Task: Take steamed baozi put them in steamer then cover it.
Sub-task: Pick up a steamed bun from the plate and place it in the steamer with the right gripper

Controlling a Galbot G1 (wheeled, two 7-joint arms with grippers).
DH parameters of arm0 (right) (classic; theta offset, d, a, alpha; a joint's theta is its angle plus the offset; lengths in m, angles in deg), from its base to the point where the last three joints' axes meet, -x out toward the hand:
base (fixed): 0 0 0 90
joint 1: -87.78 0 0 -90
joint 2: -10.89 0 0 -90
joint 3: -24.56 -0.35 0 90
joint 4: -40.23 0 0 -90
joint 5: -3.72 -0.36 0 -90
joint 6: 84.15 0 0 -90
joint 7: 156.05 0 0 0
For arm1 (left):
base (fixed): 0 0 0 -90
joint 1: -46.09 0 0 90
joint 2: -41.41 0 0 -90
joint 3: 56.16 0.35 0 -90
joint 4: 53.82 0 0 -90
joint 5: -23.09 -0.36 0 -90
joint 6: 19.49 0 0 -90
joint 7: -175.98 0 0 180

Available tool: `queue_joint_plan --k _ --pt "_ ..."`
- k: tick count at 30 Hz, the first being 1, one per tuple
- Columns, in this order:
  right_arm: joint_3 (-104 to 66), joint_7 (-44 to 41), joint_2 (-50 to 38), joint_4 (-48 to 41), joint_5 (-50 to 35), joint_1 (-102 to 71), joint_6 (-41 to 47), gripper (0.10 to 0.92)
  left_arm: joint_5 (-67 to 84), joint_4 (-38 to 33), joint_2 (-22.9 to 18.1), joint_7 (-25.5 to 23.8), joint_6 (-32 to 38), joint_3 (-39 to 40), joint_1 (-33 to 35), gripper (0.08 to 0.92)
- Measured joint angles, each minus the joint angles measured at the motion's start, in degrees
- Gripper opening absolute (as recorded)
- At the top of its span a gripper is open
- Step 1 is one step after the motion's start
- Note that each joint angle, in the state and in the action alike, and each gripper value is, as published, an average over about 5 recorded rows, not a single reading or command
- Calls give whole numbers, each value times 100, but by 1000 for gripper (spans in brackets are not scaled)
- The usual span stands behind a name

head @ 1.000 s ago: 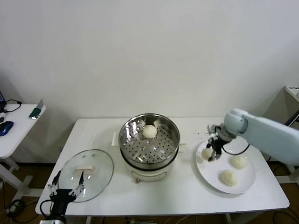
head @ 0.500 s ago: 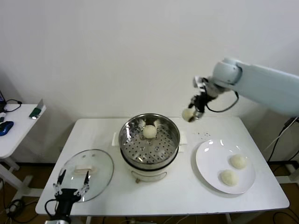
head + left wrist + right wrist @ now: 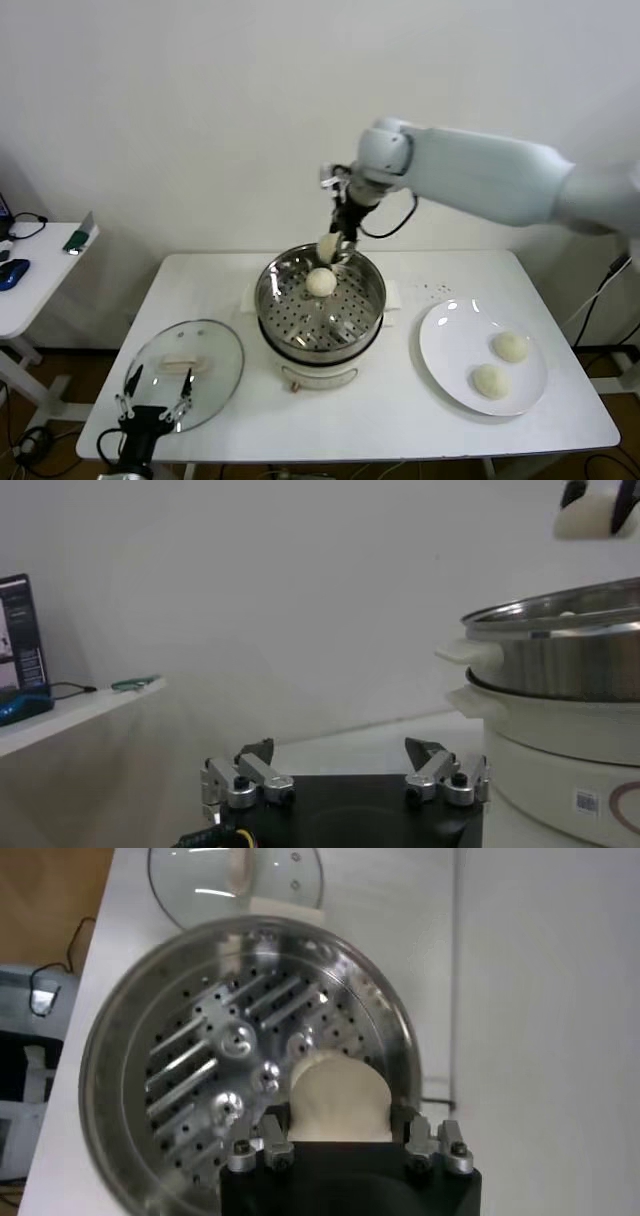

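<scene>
Down at the near edge of the table (image 3: 400,420), my left gripper (image 3: 152,410) waits with its fingers spread wide and nothing in them, just beside the glass lid (image 3: 187,372) that lies flat on the table. I leave it parked there.

Next comes the white plate (image 3: 455,375) on my right side, with two buns (image 3: 510,346) on it.

In the middle sits the steamer (image 3: 320,310), with one bun (image 3: 320,283) already on its holey tray near the back.

Over the back of the pot hangs my right gripper (image 3: 335,243), closed tight on another bun (image 3: 328,246). So I think I am in the middle of the second drop. Next I need to lower this bun to a bare spot on the tray, not on top of the first one, and then let go. Two more buns and the lid come after.

Some things are hard to see. In the right wrist view the held bun (image 3: 338,1100) and the gripper hide the tray right under it, and I cannot pick out the first bun there. In the left wrist view the steamer (image 3: 560,720) is cut off at the edge, and its inside is hidden.
</scene>
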Motion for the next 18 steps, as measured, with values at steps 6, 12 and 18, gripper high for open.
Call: queue_joint_plan --k 6,12,18 --pt "31 56 411 -139 43 -334 47 647 30 22 3 -3 5 -22 8 823" --pt "63 70 651 -247 112 -585 57 649 82 69 42 -3 24 -80 29 823" --pt "70 95 830 -352 166 -763 59 653 92 115 49 -3 28 -85 0 823"
